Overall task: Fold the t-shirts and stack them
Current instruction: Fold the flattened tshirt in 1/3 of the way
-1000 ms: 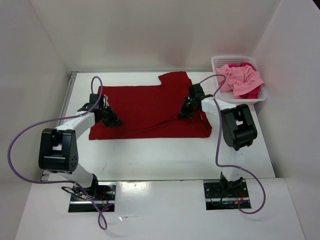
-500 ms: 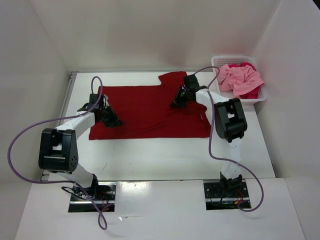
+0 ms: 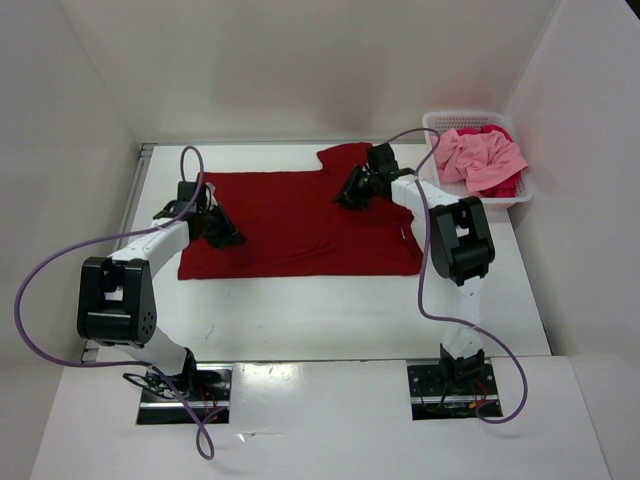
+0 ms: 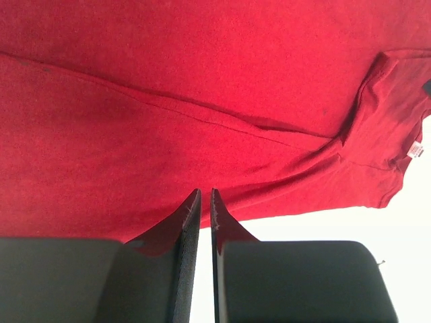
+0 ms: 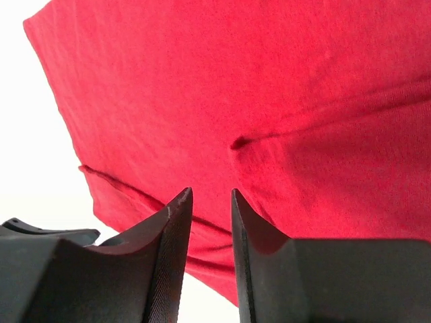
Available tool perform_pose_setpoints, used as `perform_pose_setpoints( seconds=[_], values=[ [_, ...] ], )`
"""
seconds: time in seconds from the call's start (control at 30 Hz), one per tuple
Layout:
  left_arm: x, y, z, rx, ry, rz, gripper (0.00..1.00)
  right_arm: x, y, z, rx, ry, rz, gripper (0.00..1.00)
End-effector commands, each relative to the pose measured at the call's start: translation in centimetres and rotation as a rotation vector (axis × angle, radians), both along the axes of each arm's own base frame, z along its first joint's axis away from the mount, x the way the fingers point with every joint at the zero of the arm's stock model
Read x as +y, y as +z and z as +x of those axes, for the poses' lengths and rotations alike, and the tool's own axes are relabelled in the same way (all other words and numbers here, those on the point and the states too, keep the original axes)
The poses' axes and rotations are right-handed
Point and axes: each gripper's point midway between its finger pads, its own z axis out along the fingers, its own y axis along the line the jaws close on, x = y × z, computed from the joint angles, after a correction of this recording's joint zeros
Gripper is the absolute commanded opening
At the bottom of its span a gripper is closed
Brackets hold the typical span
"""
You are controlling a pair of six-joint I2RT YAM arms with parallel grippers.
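Observation:
A dark red t-shirt (image 3: 300,225) lies spread flat on the white table, one sleeve pointing to the back. My left gripper (image 3: 230,238) sits low over the shirt's left part; in the left wrist view (image 4: 202,192) its jaws stand almost together with nothing between them, above the red cloth (image 4: 202,101). My right gripper (image 3: 343,200) is over the shirt near the back sleeve; in the right wrist view (image 5: 212,192) its jaws stand slightly apart and empty above the cloth (image 5: 269,81). A light pink shirt (image 3: 480,155) and a magenta shirt (image 3: 506,187) lie crumpled in the basket.
A white mesh basket (image 3: 440,120) stands at the back right corner. White walls close in the table on the left, back and right. Purple cables loop from both arms. A white label (image 4: 414,151) shows at the shirt's neck.
My right gripper has moved from the shirt's right side to the back and left, near the back sleeve. My left gripper has stayed nearly in place.

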Motion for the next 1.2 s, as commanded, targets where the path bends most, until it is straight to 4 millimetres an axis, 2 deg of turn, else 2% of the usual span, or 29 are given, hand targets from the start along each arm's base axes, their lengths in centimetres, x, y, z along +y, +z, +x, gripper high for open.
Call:
perform_pose_setpoints(
  seconds=[0.0, 0.03, 0.07, 0.1, 0.13, 0.17, 0.2, 0.27, 0.3, 0.4, 0.53, 0.57, 0.6, 0.7, 0.77, 0.87, 0.9, 0.93, 0.97, 1.0, 1.03, 1.07, 1.1, 1.13, 1.17],
  values=[
    [0.0, 2.4, 1.4, -0.073, 0.002, -0.005, 0.17, 0.6, 4.0, -1.0, -0.089, 0.017, 0.021, 0.35],
    [-0.6, 2.3, 1.0, -0.068, -0.025, 0.002, 0.17, -0.2, 2.5, -2.3, -0.061, 0.009, -0.011, 0.31],
    [-1.2, 2.3, 0.9, -0.068, -0.039, 0.001, 0.18, -0.2, 2.3, -3.2, -0.055, 0.01, -0.022, 0.24],
    [-1.7, 2.0, 0.4, -0.059, -0.055, 0.001, 0.18, -0.7, 3.2, -3.9, -0.074, 0.007, -0.032, 0.12],
    [-2.6, 1.9, 0.2, -0.06, -0.077, 0.011, 0.18, -1.2, 1.4, -5.6, -0.042, 0.001, -0.063, 0.07],
    [-2.7, 0.6, -0.6, -0.026, -0.081, 0.024, 0.18, -1.4, 1.7, -6.5, -0.052, 0.009, -0.075, 0.03],
    [-2.7, 0.3, -0.7, -0.027, -0.081, 0.024, 0.18, -1.8, 1.1, -7.2, -0.039, 0.002, -0.089, 0.01],
    [-3.2, -0.8, -1.0, 0.001, -0.085, 0.02, 0.18, -2.3, -1.6, -9.5, 0.009, 0.025, -0.142, 0.01],
    [-3.1, -1.7, -1.2, 0.019, -0.086, 0.022, 0.18, -2.8, -2.4, -9.9, 0.024, 0.011, -0.169, 0.01],
    [-2.8, -2.6, -1.2, 0.041, -0.076, 0.039, 0.18, -3.3, -3.8, -11.2, 0.056, 0.021, -0.206, 0.01],
    [-2.0, -5.0, -2.2, 0.115, -0.047, 0.059, 0.17, -4.5, -5.3, -11.9, 0.08, 0.004, -0.265, 0.01],
    [-1.5, -5.9, -2.9, 0.159, -0.023, 0.056, 0.17, -5.1, -5.6, -11.9, 0.082, -0.016, -0.297, 0.01],
    [-1.2, -6.5, -3.5, 0.195, -0.006, 0.041, 0.17, -5.8, -6.8, -12.7, 0.12, -0.012, -0.334, 0.01],
    [-0.9, -7.6, -4.9, 0.258, 0.01, 0.032, 0.17, -6.7, -8.5, -14.4, 0.173, -0.009, -0.382, 0.0],
    [-0.4, -7.7, -6.4, 0.303, 0.029, 0.03, 0.18, -6.8, -8.3, -15.3, 0.183, -0.015, -0.368, 0.0],
    [0.5, -7.7, -8.8, 0.358, 0.08, 0.03, 0.22, -6.9, -9.0, -19.0, 0.258, 0.011, -0.336, 0.0],
    [0.6, -7.3, -9.0, 0.349, 0.096, 0.013, 0.22, -6.6, -8.9, -19.8, 0.279, 0.013, -0.31, 0.0],
    [0.4, -7.4, -9.9, 0.368, 0.089, 0.0, 0.22, -6.7, -9.0, -20.5, 0.292, 0.013, -0.299, 0.0],
    [-0.1, -7.3, -10.5, 0.378, 0.075, -0.029, 0.23, -6.8, -9.2, -22.1, 0.32, 0.024, -0.299, 0.0],
    [0.0, -7.6, -11.8, 0.41, 0.088, -0.045, 0.23, -6.8, -9.2, -22.7, 0.329, 0.032, -0.29, 0.0],
    [-0.5, -7.3, -12.5, 0.426, 0.082, -0.077, 0.23, -6.7, -9.2, -24.2, 0.352, 0.056, -0.279, 0.0],
    [-0.8, -7.3, -13.1, 0.431, 0.076, -0.091, 0.23, -7.0, -9.2, -24.8, 0.366, 0.057, -0.285, 0.0],
    [-0.9, -7.6, -14.6, 0.47, 0.073, -0.1, 0.23, -6.4, -8.9, -25.5, 0.372, 0.082, -0.262, 0.0],
    [-1.1, -7.4, -15.0, 0.477, 0.08, -0.112, 0.23, -6.6, -9.0, -26.4, 0.396, 0.082, -0.254, 0.0],
    [-1.2, -6.7, -15.2, 0.457, 0.074, -0.124, 0.23, -6.3, -8.2, -26.2, 0.375, 0.087, -0.234, 0.01]
  ],
)
